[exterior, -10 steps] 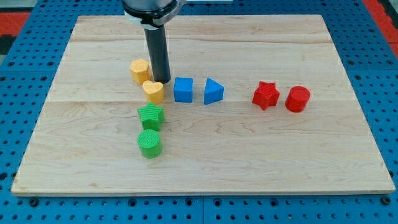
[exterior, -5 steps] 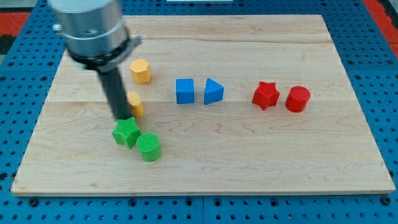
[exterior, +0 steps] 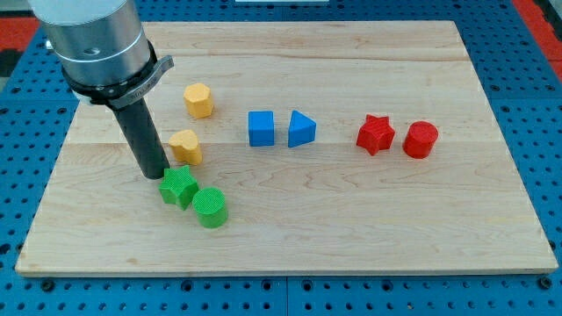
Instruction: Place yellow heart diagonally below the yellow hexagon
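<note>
The yellow heart [exterior: 185, 146] lies on the wooden board [exterior: 351, 219], below and slightly to the view's left of the yellow hexagon [exterior: 199, 100]. My tip [exterior: 156, 174] rests on the board just left of and a little below the heart, close to the upper left of the green star [exterior: 178, 187]. The rod rises from the tip toward the view's top left.
A green cylinder [exterior: 211, 207] sits right of and below the green star. A blue cube [exterior: 260, 128] and a blue triangular block [exterior: 301, 129] stand mid-board. A red star [exterior: 375, 134] and a red cylinder [exterior: 421, 140] stand at the right.
My tip swept from between the hexagon and blue cube down to the left. The yellow heart and the green star slid left; the tip now stands clear to the heart's left.
</note>
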Motion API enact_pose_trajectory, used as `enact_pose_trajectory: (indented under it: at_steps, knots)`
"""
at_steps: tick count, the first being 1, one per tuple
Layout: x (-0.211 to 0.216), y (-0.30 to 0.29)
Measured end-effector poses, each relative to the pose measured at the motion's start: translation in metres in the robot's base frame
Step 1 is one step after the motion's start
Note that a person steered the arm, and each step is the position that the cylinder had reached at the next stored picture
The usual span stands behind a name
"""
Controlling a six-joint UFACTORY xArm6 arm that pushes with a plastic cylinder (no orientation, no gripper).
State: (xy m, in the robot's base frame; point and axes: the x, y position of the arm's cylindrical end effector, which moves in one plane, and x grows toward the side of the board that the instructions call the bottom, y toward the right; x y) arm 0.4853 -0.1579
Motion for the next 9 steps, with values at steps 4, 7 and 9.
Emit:
enact_pose_trajectory:
  at_steps: [4,7,9]
  knots:
    - [-0.007,0.037]
    - [-0.023,0.033]
    - [-0.023,0.053]
